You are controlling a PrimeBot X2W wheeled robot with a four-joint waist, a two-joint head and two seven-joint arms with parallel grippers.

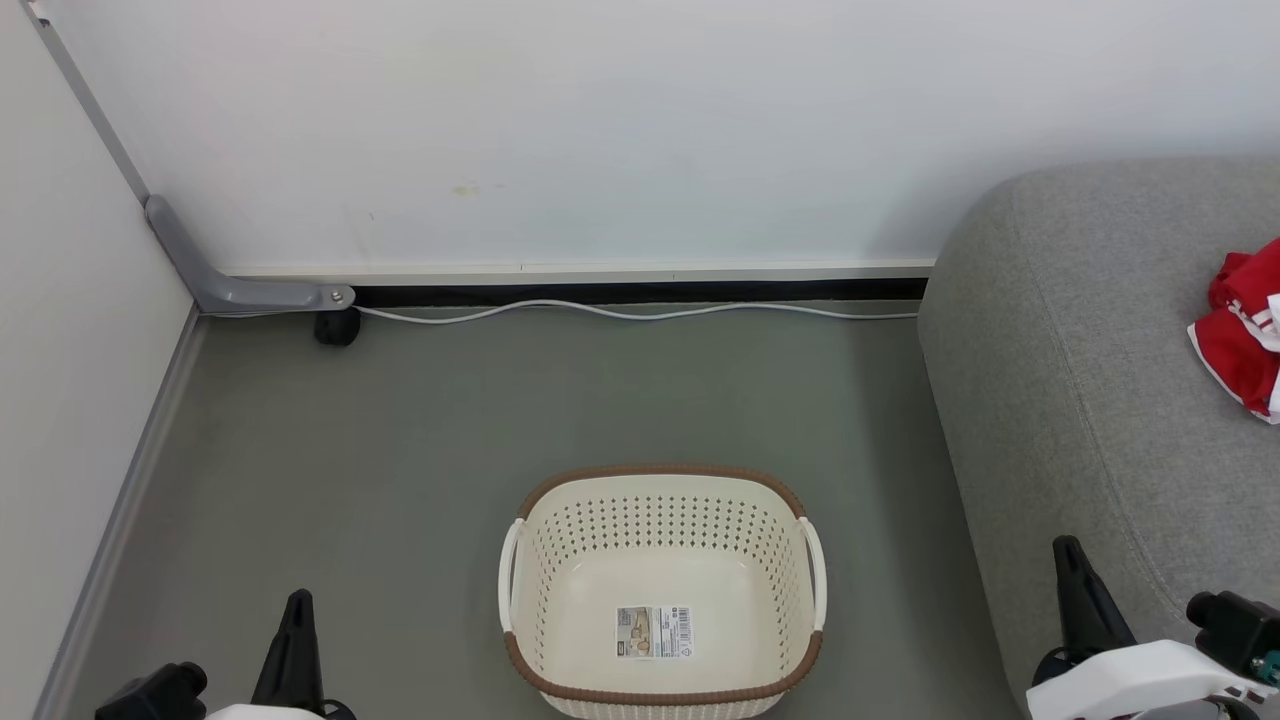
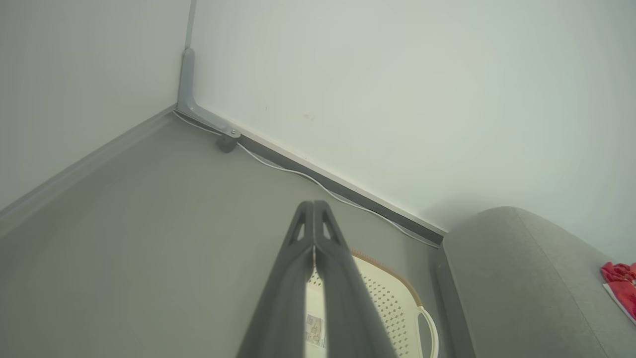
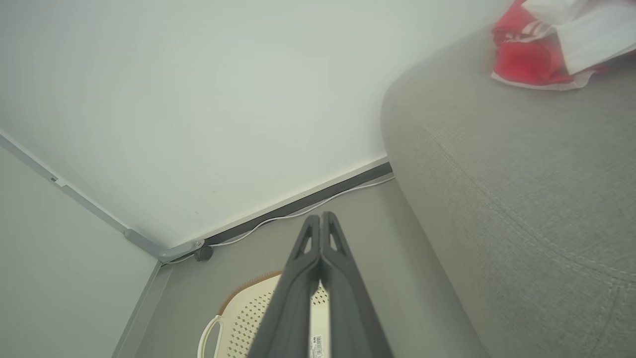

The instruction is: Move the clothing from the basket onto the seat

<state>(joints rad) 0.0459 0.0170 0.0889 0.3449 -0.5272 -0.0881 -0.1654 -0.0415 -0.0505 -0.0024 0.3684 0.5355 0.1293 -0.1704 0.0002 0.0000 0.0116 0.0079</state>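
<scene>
The cream basket (image 1: 662, 590) stands on the floor at bottom centre, holding nothing but the paper label (image 1: 654, 632) on its bottom. Red and white clothing (image 1: 1243, 335) lies bunched on the grey seat (image 1: 1080, 400) at the right edge, also seen as clothing (image 3: 546, 47) on the seat (image 3: 521, 189) and clothing (image 2: 620, 288) on the seat (image 2: 516, 278). My left gripper (image 1: 298, 600) is at lower left, shut and holding nothing. My right gripper (image 1: 1068, 548) is at lower right beside the seat's front edge, shut on nothing. The fingers (image 2: 314, 209) and fingers (image 3: 321, 219) meet at their tips above the basket (image 2: 392, 308), whose rim (image 3: 248, 303) shows too.
A white wall runs along the back with a dark baseboard and a white cable (image 1: 640, 312) lying along it. A grey bracket (image 1: 240, 290) with a black foot sits in the left corner. Grey floor (image 1: 400, 450) surrounds the basket.
</scene>
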